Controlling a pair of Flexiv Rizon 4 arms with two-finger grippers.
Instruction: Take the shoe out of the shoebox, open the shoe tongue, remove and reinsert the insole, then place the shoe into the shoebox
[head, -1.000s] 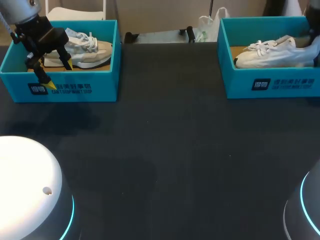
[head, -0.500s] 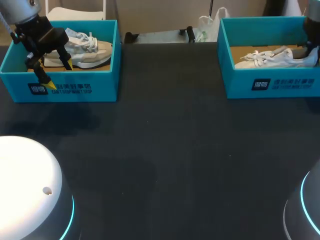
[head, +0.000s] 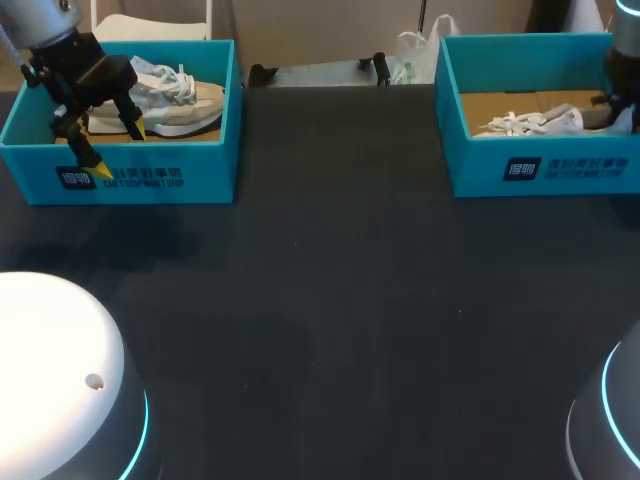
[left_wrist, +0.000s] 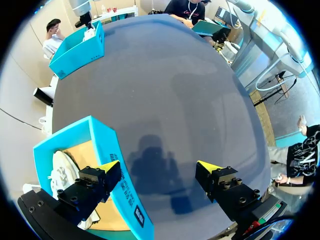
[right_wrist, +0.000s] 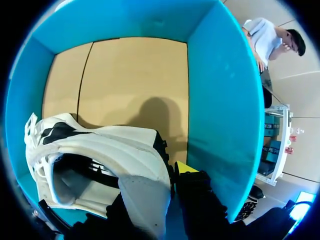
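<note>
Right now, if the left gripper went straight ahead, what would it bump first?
Most likely the front wall of the teal shoebox: the open left gripper straddles it, one finger over the box, the other over the dark table. Depth is unclear.

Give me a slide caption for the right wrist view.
Right pincer grips the white shoe by its heel, inside the blue shoebox.

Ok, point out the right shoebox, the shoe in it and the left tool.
right shoebox (head: 480, 165), head view, front wall.
shoe (right_wrist: 115, 147), right wrist view, white upper beside the opening.
left tool (head: 119, 149), head view, midway between its yellow tips.
</note>
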